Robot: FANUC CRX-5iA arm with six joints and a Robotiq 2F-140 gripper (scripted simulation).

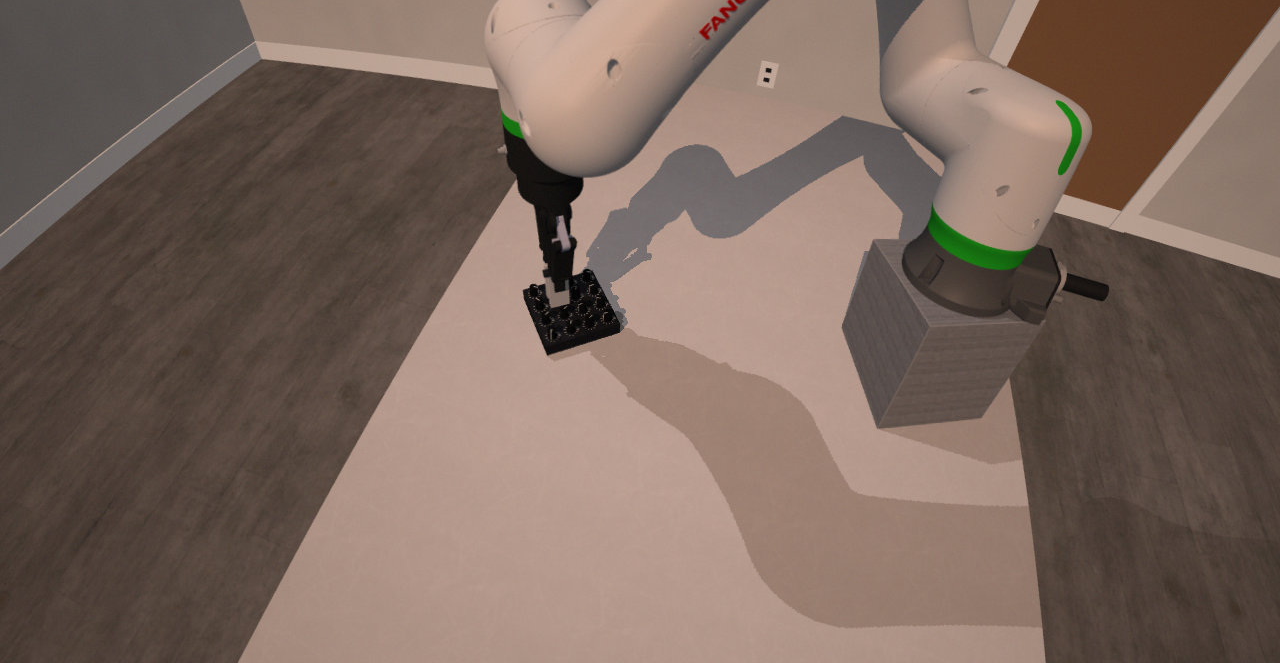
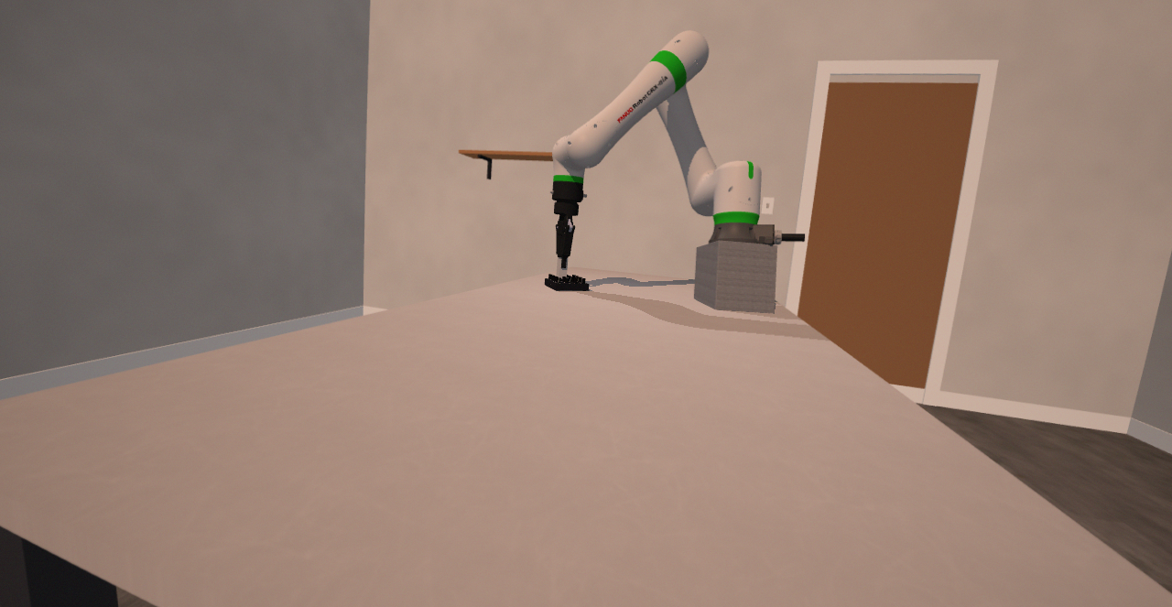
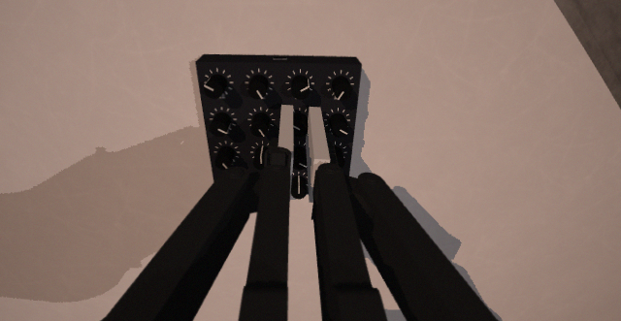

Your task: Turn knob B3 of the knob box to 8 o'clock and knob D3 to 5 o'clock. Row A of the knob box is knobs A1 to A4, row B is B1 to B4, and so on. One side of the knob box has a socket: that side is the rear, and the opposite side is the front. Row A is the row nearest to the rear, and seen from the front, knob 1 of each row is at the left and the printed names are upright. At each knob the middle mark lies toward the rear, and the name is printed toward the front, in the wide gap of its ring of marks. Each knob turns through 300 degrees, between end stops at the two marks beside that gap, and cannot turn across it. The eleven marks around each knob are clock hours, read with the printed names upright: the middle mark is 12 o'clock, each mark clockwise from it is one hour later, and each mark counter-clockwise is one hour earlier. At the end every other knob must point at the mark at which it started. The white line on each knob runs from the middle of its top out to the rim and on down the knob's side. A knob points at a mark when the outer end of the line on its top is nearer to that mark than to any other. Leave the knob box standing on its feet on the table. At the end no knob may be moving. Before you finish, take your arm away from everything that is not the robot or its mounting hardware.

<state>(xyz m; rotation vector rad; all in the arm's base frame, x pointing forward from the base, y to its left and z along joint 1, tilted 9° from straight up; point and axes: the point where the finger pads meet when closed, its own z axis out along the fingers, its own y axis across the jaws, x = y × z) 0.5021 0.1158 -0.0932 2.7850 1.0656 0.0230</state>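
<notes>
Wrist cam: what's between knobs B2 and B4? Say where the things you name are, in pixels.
Knob B3 (image 3: 299, 121), with the gripper's (image 1: 558, 297) (image 2: 562, 273) (image 3: 301, 110) two pale fingers closed on its sides, one toward B2 (image 3: 260, 122), one toward B4 (image 3: 338, 122). Only the wrist view shows this.

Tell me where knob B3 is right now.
In the wrist view, knob B3 sits right of centre on the knob box, between the pale fingers, with knob A3 just above.

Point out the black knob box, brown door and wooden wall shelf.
Black square knob box (image 1: 586, 339) (image 2: 568, 286) (image 3: 279, 75): top and exterior, side wall; wrist, top face between knobs.
Brown door (image 1: 1136, 77) (image 2: 893, 234): top and exterior, panel.
Brown wooden shelf (image 2: 512, 156): exterior, board's edge.
</notes>
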